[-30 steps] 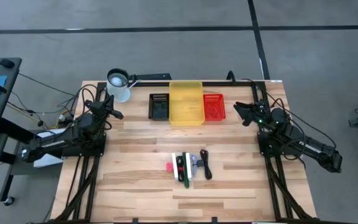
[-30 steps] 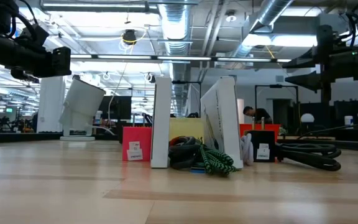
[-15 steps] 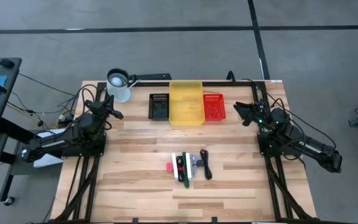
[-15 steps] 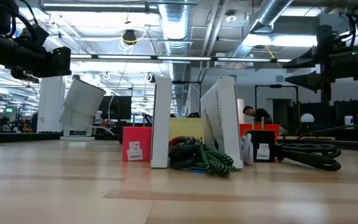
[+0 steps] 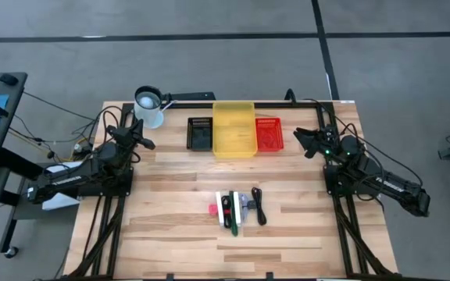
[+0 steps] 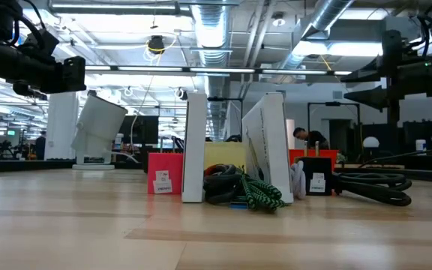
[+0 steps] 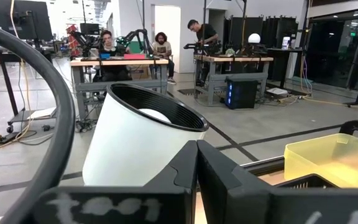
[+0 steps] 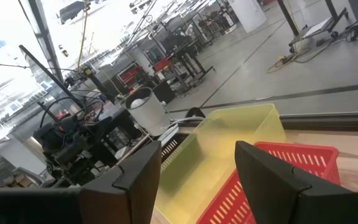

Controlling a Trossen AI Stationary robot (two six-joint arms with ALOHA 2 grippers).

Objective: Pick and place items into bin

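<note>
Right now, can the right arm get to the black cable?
Probably yes. The right gripper is open, up near the red bin. The cable lies on the right edge of the item pile, and only bare table shows between them. The left gripper waits far off.

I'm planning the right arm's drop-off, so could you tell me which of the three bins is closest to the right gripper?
The red bin: it is the rightmost of the row, beside the right gripper, with the yellow bin and black bin farther left.
</note>
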